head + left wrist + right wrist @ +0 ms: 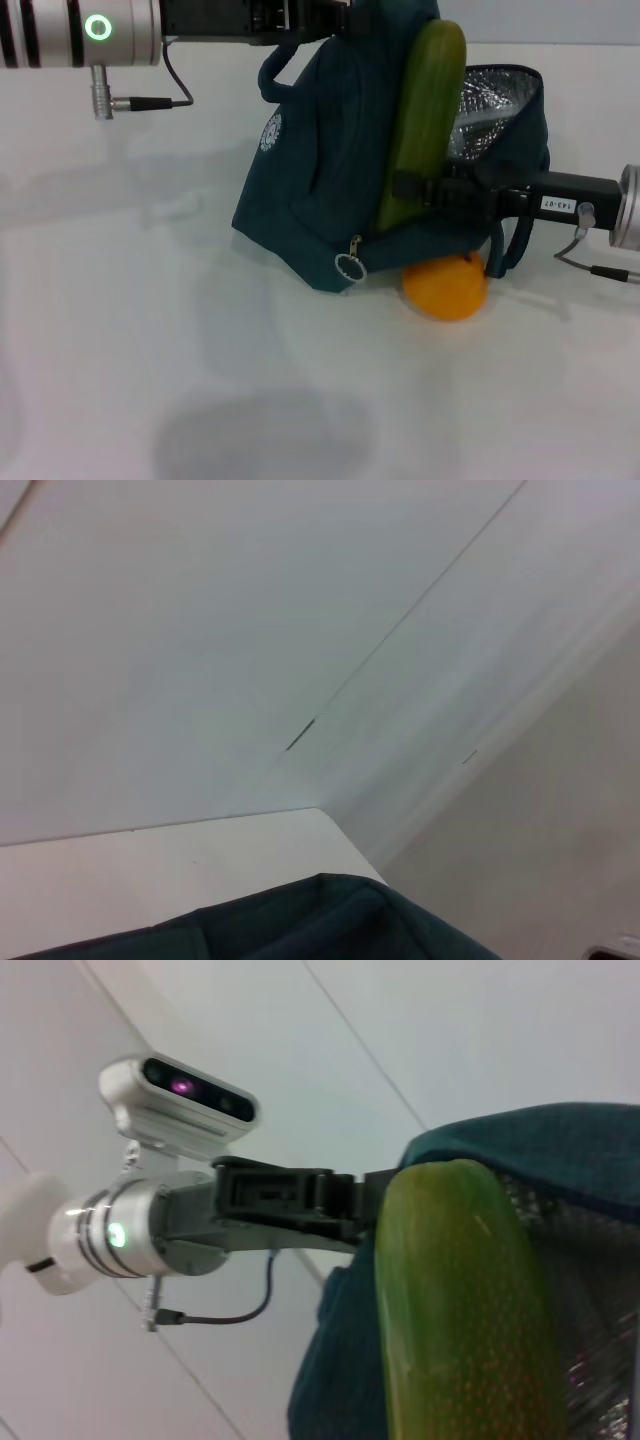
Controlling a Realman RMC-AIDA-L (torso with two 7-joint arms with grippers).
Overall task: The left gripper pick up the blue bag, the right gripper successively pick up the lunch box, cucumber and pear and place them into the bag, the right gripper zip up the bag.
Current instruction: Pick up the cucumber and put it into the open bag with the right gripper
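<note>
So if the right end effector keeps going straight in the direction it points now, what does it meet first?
The right end effector points toward the robot's left and holds the cucumber upright. Straight ahead, the blue bag would probably come first; the cucumber seems already against its side, though depth is unclear.

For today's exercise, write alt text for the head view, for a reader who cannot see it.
The right tool holds the cucumber upright against the open blue bag, which the left tool lifts by its top. The pear lies on the white table beneath.
</note>
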